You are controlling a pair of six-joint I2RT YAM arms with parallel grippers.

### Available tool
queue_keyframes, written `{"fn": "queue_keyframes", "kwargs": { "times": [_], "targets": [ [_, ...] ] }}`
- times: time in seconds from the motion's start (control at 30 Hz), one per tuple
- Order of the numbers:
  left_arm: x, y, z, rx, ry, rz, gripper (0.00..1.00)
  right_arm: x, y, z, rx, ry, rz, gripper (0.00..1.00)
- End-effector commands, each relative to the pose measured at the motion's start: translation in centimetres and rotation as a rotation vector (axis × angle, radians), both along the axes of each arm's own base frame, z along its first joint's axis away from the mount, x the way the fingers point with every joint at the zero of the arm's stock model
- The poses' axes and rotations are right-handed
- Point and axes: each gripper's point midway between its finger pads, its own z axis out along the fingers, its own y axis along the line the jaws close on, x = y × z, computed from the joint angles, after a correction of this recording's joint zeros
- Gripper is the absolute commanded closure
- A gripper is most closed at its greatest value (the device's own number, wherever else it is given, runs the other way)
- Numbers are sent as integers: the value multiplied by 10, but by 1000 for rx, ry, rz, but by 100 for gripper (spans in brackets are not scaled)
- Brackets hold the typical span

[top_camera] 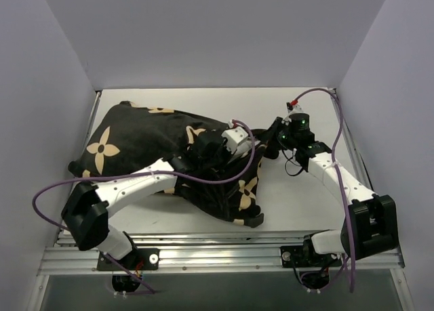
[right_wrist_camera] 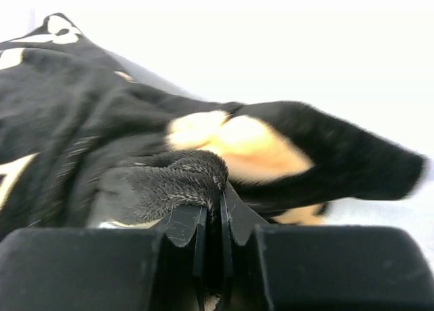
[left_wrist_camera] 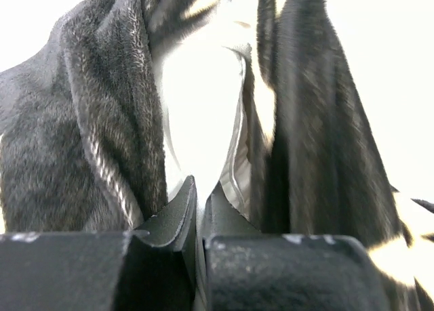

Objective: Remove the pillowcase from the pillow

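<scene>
The black velvety pillowcase (top_camera: 135,141) with tan flower motifs lies rumpled across the table from the far left to the near middle. My left gripper (top_camera: 203,148) is buried in its folds. In the left wrist view the left gripper (left_wrist_camera: 201,185) is shut on a pinch of the white pillow (left_wrist_camera: 200,101), which shows through the parted pillowcase (left_wrist_camera: 81,121). My right gripper (top_camera: 271,138) sits at the cover's right edge. In the right wrist view the right gripper (right_wrist_camera: 222,196) is shut on a fold of the pillowcase (right_wrist_camera: 81,108). From above, a bit of the pillow shows by my left gripper.
White walls close in the table (top_camera: 298,202) on the left, back and right. A metal rail (top_camera: 217,253) runs along the near edge at the arm bases. Purple cables (top_camera: 61,185) loop off both arms.
</scene>
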Motion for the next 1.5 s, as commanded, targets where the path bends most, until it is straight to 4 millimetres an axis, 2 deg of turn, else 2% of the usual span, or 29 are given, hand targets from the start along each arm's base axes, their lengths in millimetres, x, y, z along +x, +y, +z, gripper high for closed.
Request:
{"fn": "queue_keyframes", "kwargs": {
  "times": [0.0, 0.03, 0.07, 0.1, 0.17, 0.2, 0.27, 0.3, 0.43, 0.47, 0.5, 0.57, 0.6, 0.63, 0.67, 0.7, 0.73, 0.77, 0.8, 0.87, 0.93, 0.97, 1.0, 1.1, 1.13, 1.23, 1.33, 1.47],
  "targets": [
    [-43, 31, 11, 1, 73, -48, 98, 41, -70, 3, -157, -48, -303, 100],
    [-49, 36, 25, -36, 53, -60, 98, 39, -71, -4, -157, -31, -308, 100],
    [-54, 41, 23, -40, 56, -66, 98, 38, -71, -8, -158, -21, -309, 100],
    [-59, 47, 36, -73, 31, -70, 98, 37, -70, -14, -162, -8, -305, 100],
    [-62, 56, 38, -96, 29, -39, 98, 31, -70, -27, -171, 19, -297, 100],
    [-65, 60, 51, -137, 7, -32, 98, 28, -71, -35, -178, 36, -296, 100],
    [-67, 62, 57, -179, 1, -24, 98, 20, -72, -52, -190, 71, -287, 100],
    [-69, 65, 67, -214, -15, -18, 98, 17, -73, -59, -195, 87, -286, 100],
    [-61, 66, 93, -335, -82, 38, 98, 0, -68, -83, -192, 134, -244, 100],
    [-52, 68, 104, -370, -119, 81, 98, -2, -64, -84, -179, 128, -227, 100],
    [-45, 67, 105, -377, -128, 111, 98, -10, -61, -91, -177, 143, -209, 100],
    [-29, 66, 123, -419, -178, 173, 98, -18, -53, -91, -162, 152, -158, 100],
    [-19, 61, 117, -405, -176, 195, 98, -21, -52, -82, -163, 133, -144, 100],
    [-12, 56, 129, -421, -191, 202, 98, -23, -50, -74, -163, 121, -133, 97],
    [-6, 52, 129, -412, -194, 210, 98, -28, -51, -69, -169, 125, -127, 92],
    [7, 42, 126, -407, -199, 224, 98, -30, -50, -49, -165, 76, -122, 80],
    [13, 35, 140, -424, -213, 220, 98, -30, -48, -34, -169, 41, -111, 75],
    [17, 28, 139, -416, -206, 216, 98, -36, -47, -26, -170, 37, -103, 70],
    [23, 18, 128, -393, -187, 208, 98, -40, -44, -7, -157, -9, -97, 62],
    [29, 8, 137, -408, -192, 200, 98, -52, -30, 12, -130, -31, -56, 55],
    [38, 0, 130, -399, -181, 209, 98, -61, -18, 29, -104, -71, -41, 47],
    [41, -3, 136, -408, -190, 210, 98, -71, -3, 34, -69, -76, -17, 45],
    [45, -6, 130, -397, -184, 217, 98, -75, 4, 36, -48, -77, -11, 43],
    [52, -12, 132, -395, -188, 228, 98, -89, 28, 34, 31, -66, 19, 37],
    [54, -12, 131, -393, -186, 233, 98, -89, 36, 40, 61, -89, 24, 36],
    [59, -16, 127, -386, -181, 243, 98, -100, 60, 34, 85, -73, 52, 35],
    [63, -17, 124, -376, -182, 258, 98, -111, 81, 22, 89, -35, 84, 35],
    [68, -19, 122, -373, -184, 270, 98, -115, 92, -3, 63, 5, 74, 37]
  ]
}}
